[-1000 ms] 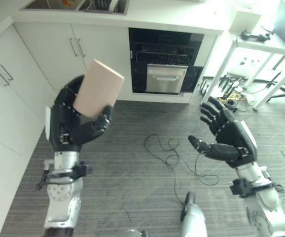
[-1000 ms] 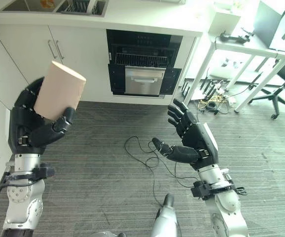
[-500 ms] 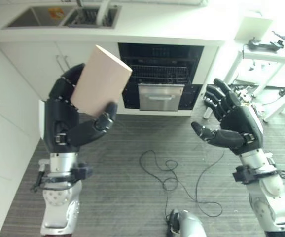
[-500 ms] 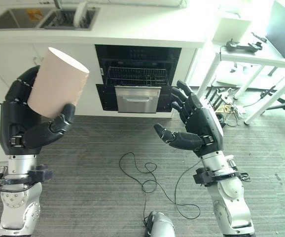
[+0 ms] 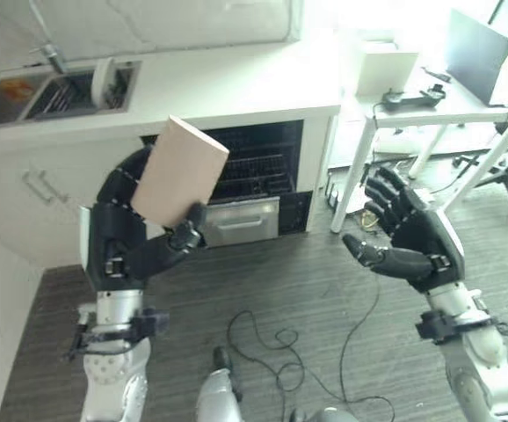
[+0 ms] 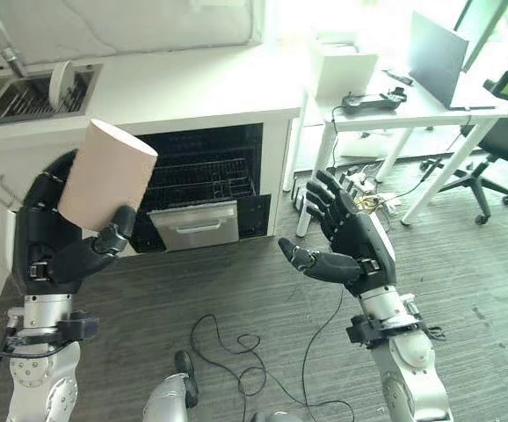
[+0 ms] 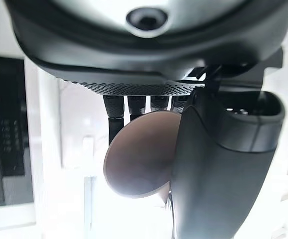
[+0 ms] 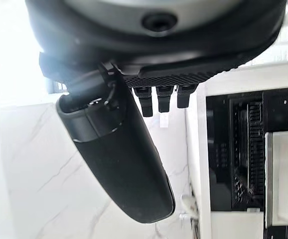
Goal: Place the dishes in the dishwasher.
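Note:
A tall beige cup (image 5: 180,173) is held up in my left hand (image 5: 118,237), fingers behind it and thumb curled across its lower front; its round base (image 7: 141,152) faces the left wrist camera. Beyond the cup, the dishwasher (image 5: 254,180) stands open under the white counter, with a wire rack (image 6: 199,170) inside and a steel drawer front (image 5: 241,221) below it. My right hand (image 5: 410,239) hovers open and empty at the right, palm turned toward the cup, in front of the white desk's leg.
A sink (image 5: 54,88) with a white plate standing in a rack (image 6: 60,83) sits on the counter at the left. A white desk (image 5: 452,97) with a laptop, a controller and an office chair (image 6: 500,132) stands at the right. Cables (image 5: 276,352) loop on the grey floor.
The whole picture has shifted: the camera moved, the dishwasher now sits left of centre and the desk is more in view. Both hands keep their poses, the left still holding the cup.

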